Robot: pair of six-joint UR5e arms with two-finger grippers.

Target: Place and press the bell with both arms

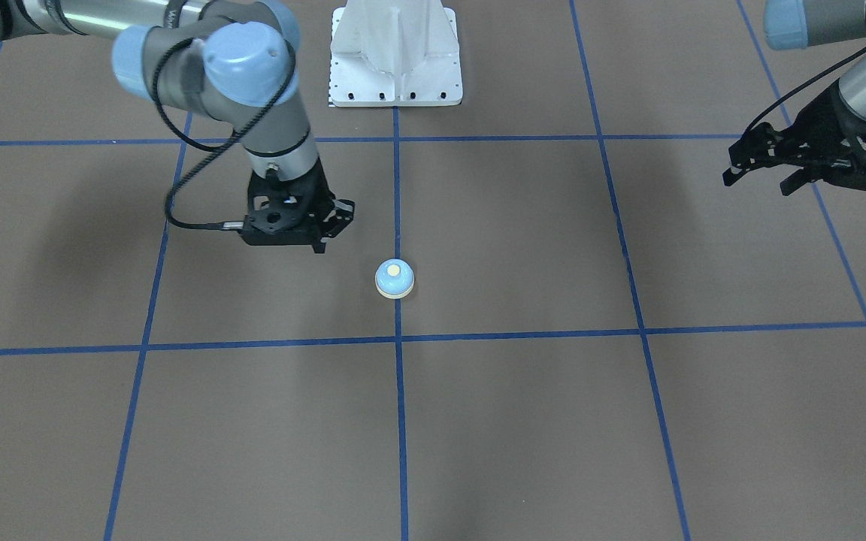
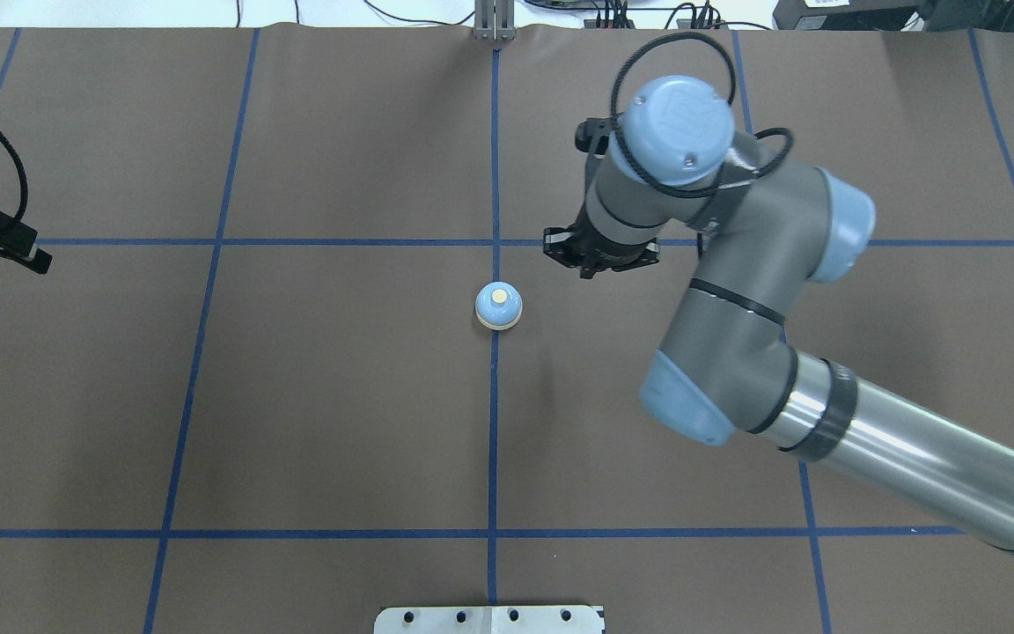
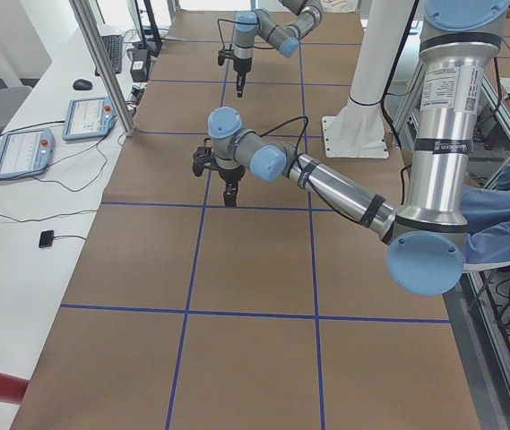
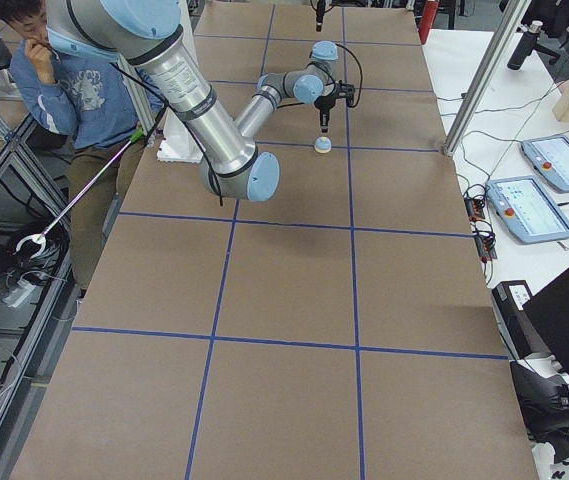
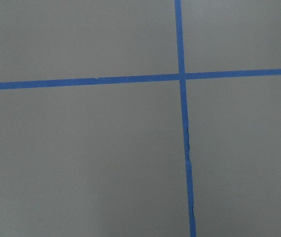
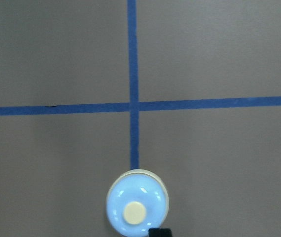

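Note:
The light-blue bell (image 1: 394, 279) with its cream button stands upright on the brown table, on the centre blue tape line; it also shows in the overhead view (image 2: 498, 306) and the right wrist view (image 6: 137, 210). My right gripper (image 1: 320, 242) points down beside the bell, apart from it, and looks shut and empty. Only its black tip (image 6: 159, 232) shows in the right wrist view. My left gripper (image 1: 758, 180) hovers far off at the table's side, open and empty. It sits at the left edge of the overhead view (image 2: 27, 255).
The white pedestal base (image 1: 395, 56) stands at the robot's edge of the table. Blue tape lines (image 5: 182, 76) divide the brown mat into squares. A person (image 4: 74, 80) stands beside the table on the robot's side. Tablets (image 3: 89, 116) lie on the side bench.

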